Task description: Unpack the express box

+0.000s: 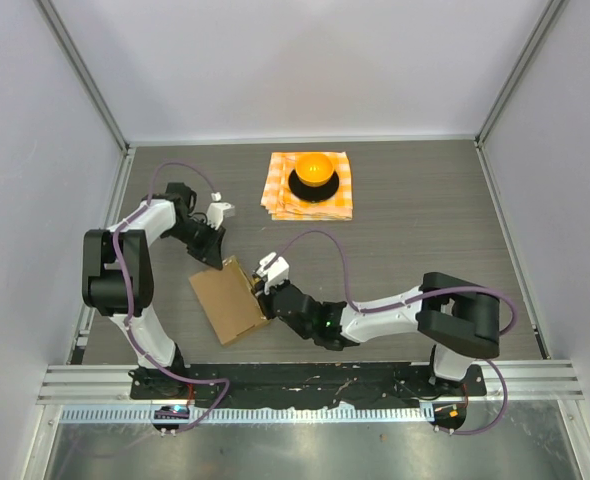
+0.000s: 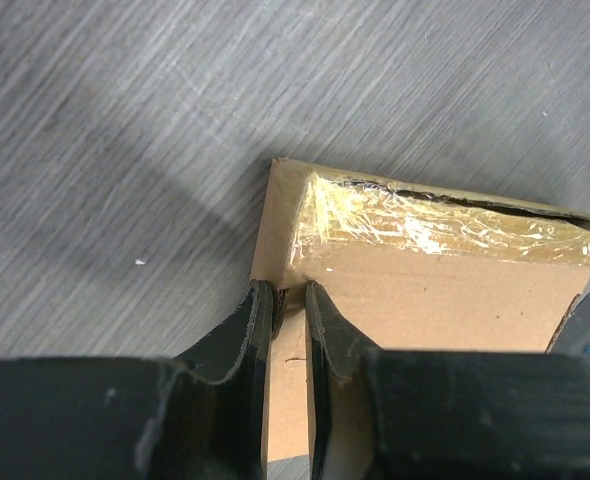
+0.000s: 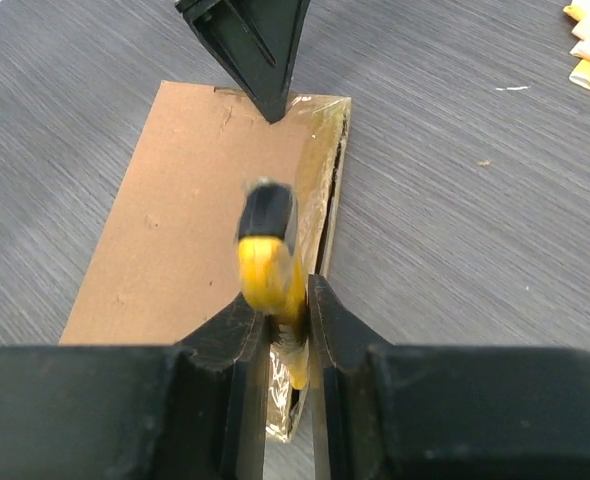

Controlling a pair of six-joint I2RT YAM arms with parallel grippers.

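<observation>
Now | left claw (image 2: 287, 293) closed, touching express box (image 2: 435, 290) | right claw (image 3: 285, 300) clamps yellow tool (image 3: 263, 262)

Open: tabletop (image 1: 445, 220), right half. Obstacles: cloth (image 1: 275, 197) with orange dome (image 1: 314, 166), upper centre; box (image 1: 225, 305), left gripper (image 1: 215, 262), right gripper (image 1: 263, 293) clamping yellow tool (image 3: 265, 270), lower left.

The left gripper (image 1: 213, 252) points down toward 5 o'clock, its jaws drawn almost together. The right arm (image 1: 375, 315) stretches low toward 9 o'clock, and the right gripper (image 3: 285, 300) is clamped on a yellow-handled cutter (image 3: 265, 262).
</observation>
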